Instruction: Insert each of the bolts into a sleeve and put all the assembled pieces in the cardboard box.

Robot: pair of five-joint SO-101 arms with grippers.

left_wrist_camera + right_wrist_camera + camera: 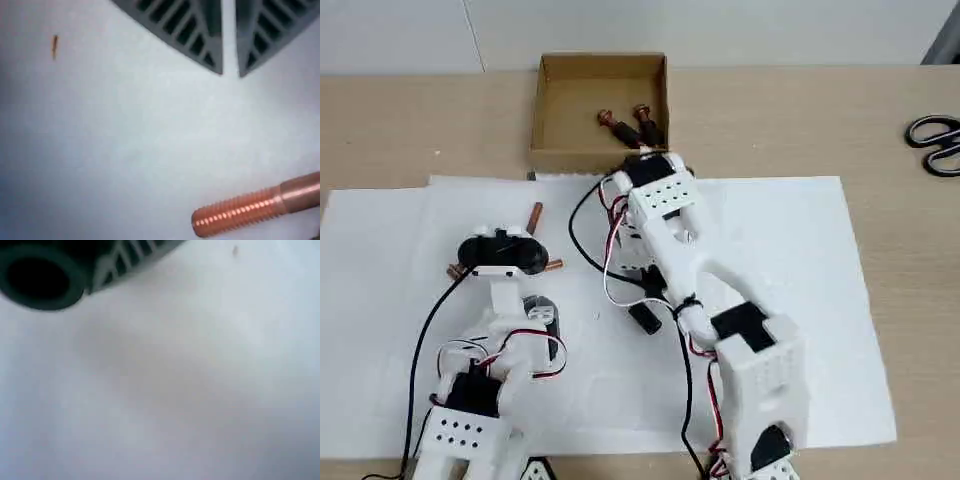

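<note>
A copper bolt (245,210) lies on the white paper, a short way from my left gripper (230,55), whose ribbed fingers stand shut with only a thin slit and nothing between them. From above, the left gripper (500,252) hangs low among three loose bolts (535,214) (553,265) (453,271). My right gripper (87,272) is close over the paper, shut on a black sleeve (75,284) whose open end faces the camera. The right arm (660,205) reaches toward the cardboard box (595,155) and hides its own fingers from above. Two assembled pieces (610,122) (645,118) lie in the box.
A large white sheet (800,260) covers the middle of the wooden table. Scissors (935,140) lie at the far right edge. Cables (590,240) loop between the two arms. A small dark speck (54,46) marks the paper.
</note>
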